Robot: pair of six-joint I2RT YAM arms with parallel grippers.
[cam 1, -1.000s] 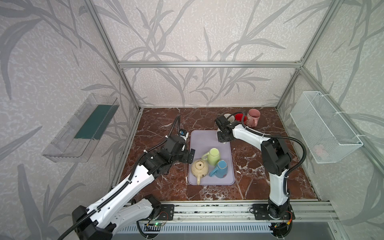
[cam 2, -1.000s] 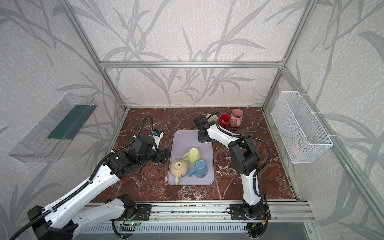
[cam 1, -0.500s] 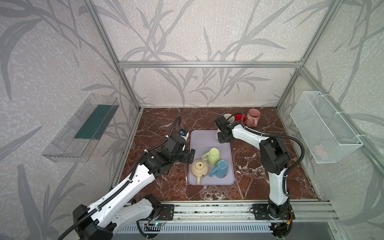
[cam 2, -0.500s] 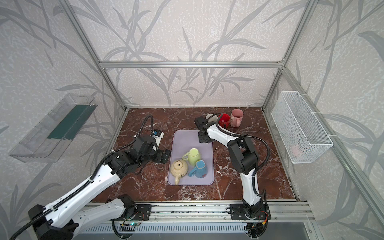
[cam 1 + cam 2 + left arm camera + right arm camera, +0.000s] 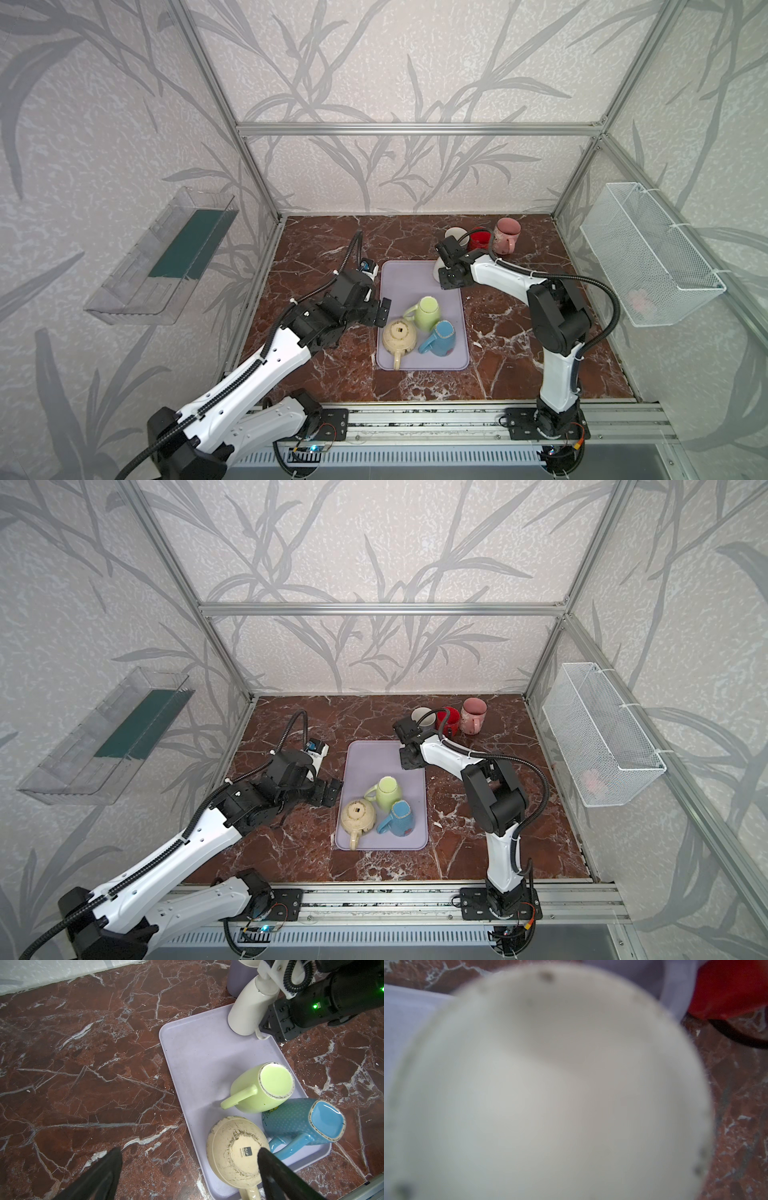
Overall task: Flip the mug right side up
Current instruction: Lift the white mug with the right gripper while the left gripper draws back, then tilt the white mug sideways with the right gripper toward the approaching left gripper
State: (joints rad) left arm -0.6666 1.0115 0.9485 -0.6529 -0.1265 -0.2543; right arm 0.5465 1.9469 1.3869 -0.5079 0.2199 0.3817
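Right pincer has nipped the last bit shut since a sec ago, arm barely shifting. We see it clamped on the handle of the white mug, which sits bottom-up at the far right corner of the lilac tray. Left pincer hangs wide open just beside the tray's left edge, nr the cream teapot.

white mug: blurred, overflowing the right wrist view's edges
right gripper: fingertips hidden at that mug's handle
red mug: beyond the right gripper, blurred, cropped
teapot: spout cropped, body partly behind a finger of the left gripper
pink object: far from both grippers, too small to identify
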